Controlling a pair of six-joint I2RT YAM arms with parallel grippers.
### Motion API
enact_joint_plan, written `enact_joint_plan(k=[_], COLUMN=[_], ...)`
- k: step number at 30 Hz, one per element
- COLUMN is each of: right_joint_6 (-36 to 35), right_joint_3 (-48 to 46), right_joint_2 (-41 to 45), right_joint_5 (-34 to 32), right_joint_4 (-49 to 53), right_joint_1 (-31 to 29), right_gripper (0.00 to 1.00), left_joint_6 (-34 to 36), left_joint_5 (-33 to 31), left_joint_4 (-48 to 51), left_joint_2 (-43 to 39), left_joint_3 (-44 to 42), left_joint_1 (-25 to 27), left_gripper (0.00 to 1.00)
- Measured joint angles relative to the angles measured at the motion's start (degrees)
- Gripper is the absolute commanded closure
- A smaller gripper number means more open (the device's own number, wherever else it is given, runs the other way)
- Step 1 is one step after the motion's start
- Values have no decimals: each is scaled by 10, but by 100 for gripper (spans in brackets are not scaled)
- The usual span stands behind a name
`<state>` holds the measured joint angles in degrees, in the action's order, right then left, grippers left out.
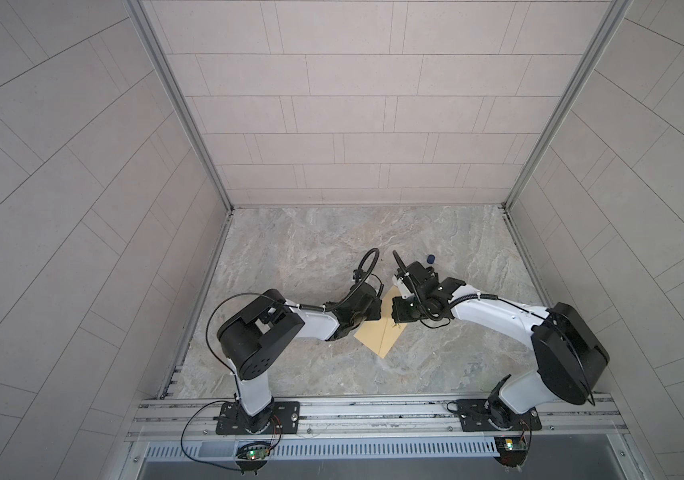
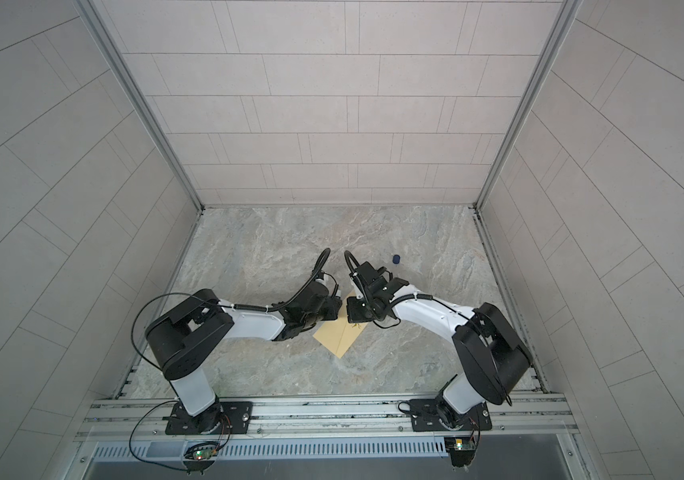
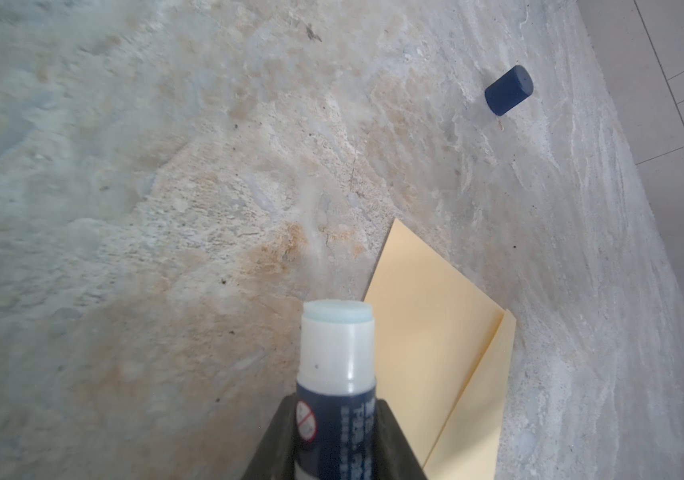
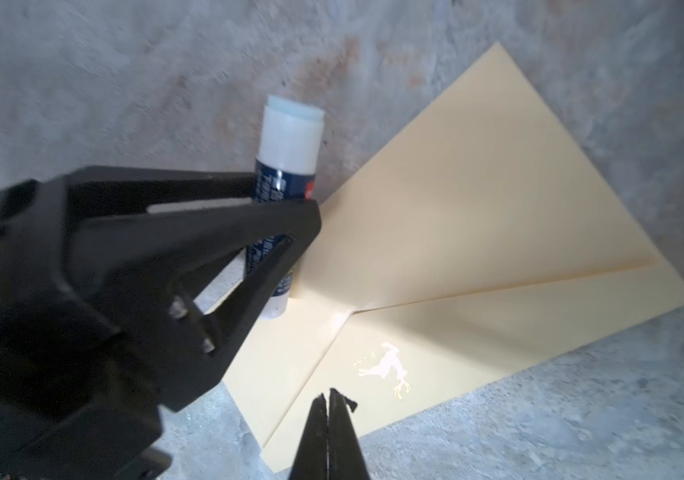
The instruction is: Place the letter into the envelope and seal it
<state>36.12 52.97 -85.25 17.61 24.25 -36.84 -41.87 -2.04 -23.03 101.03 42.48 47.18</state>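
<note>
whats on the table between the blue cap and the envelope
Nothing. In the left wrist view the table shows only bare stone between the blue cap and the nearest corner of the envelope.

Glue stick (image 3: 334,374) bears a prohibition sign (image 3: 306,423); envelope (image 4: 477,208), a deer emblem (image 4: 388,368).

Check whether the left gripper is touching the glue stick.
Touching: the left wrist view shows the left gripper clamping the glue stick from both sides.
</note>
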Motion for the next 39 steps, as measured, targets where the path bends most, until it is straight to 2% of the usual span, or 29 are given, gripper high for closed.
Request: enact_joint_plan(k=[11, 24, 39], right_joint_6=[10, 38, 47], right_joint_3=[-20, -20, -8], right_joint_2=[-23, -90, -119], right_joint_5=[-6, 22, 32], right_joint_4=[0, -36, -56], right_joint_1=[-2, -33, -32], right_gripper=[95, 95, 97], left_joint_6=[27, 14, -23], left_joint_5=[-8, -8, -18], left_joint_4=[2, 2, -12], left_joint_2=[-71, -71, -52], left_joint_3=[-16, -52, -74], left_joint_1=[0, 17, 48], left_gripper=[100, 100, 100])
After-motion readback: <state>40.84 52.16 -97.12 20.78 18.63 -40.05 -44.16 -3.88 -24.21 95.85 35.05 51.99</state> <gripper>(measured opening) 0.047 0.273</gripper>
